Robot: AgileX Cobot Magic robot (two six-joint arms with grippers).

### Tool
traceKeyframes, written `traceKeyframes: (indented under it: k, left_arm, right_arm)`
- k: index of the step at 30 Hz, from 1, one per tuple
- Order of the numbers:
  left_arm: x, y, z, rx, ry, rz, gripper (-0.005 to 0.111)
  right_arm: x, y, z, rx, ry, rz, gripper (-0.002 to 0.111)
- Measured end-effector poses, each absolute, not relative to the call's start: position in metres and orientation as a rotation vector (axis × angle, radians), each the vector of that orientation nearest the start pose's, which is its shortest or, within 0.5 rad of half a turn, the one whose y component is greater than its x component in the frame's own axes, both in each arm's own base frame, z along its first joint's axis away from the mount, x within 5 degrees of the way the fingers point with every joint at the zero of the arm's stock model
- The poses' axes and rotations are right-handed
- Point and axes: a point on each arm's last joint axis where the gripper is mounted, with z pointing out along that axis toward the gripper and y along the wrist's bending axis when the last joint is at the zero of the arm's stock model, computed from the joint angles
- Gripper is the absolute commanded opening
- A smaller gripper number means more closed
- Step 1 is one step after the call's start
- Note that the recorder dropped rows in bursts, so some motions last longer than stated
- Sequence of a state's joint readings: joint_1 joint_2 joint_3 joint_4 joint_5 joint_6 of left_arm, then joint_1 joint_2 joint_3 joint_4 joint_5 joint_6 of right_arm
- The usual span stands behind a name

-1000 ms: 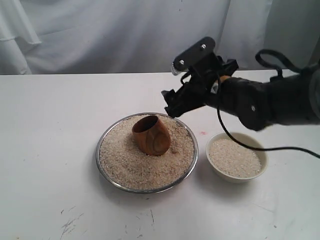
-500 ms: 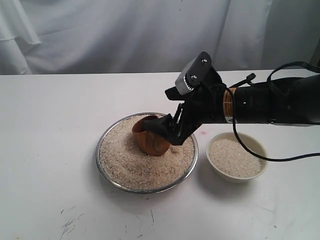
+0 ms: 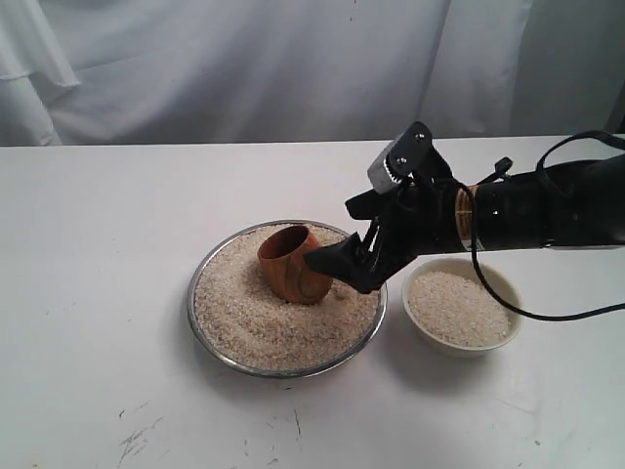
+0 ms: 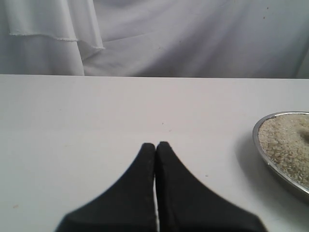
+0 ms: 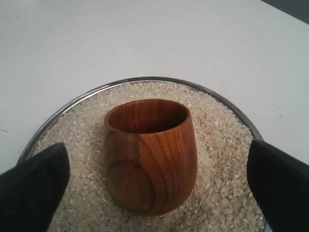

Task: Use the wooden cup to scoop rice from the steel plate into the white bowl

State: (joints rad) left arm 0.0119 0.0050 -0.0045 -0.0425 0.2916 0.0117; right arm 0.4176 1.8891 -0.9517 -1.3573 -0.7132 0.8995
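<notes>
Both fingers (image 5: 34,188) of the right gripper (image 3: 337,266) stood spread short of the cup (image 3: 291,264) at the plate's (image 3: 195,322) 12 o'clock, grasp unmade; next, clench it, then scoop rice (image 3: 254,322). Left gripper (image 4: 155,147) was clenched, empty.

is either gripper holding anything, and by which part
Nothing is held. The right gripper is open beside the wooden cup without touching it; the left gripper is shut, empty.

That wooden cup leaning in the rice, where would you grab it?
Around its widest middle, one finger on each side. The wooden cup sits tilted in the rice, mouth leaning away from the open right gripper, so come from that side.
</notes>
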Motion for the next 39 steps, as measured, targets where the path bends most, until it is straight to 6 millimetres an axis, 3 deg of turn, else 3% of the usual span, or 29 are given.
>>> traceKeyframes:
  k: [8, 14, 21, 39]
  left_arm:
    - [0.055, 0.000, 0.188, -0.028, 1.775, -0.023, 0.000]
    - [0.055, 0.000, 0.188, -0.028, 1.775, -0.023, 0.000]
    - [0.055, 0.000, 0.188, -0.028, 1.775, -0.023, 0.000]
    - [0.055, 0.000, 0.188, -0.028, 1.775, -0.023, 0.000]
  right_arm:
    - [0.313, 0.204, 0.116, -1.117, 1.888, 0.863, 0.090]
    - [0.317, 0.208, 0.116, -1.114, 1.884, 0.825, 0.090]
    - [0.319, 0.232, 0.112, -1.161, 1.869, 0.806, 0.090]
    - [0.321, 0.241, 0.105, -1.118, 1.888, 0.816, 0.090]
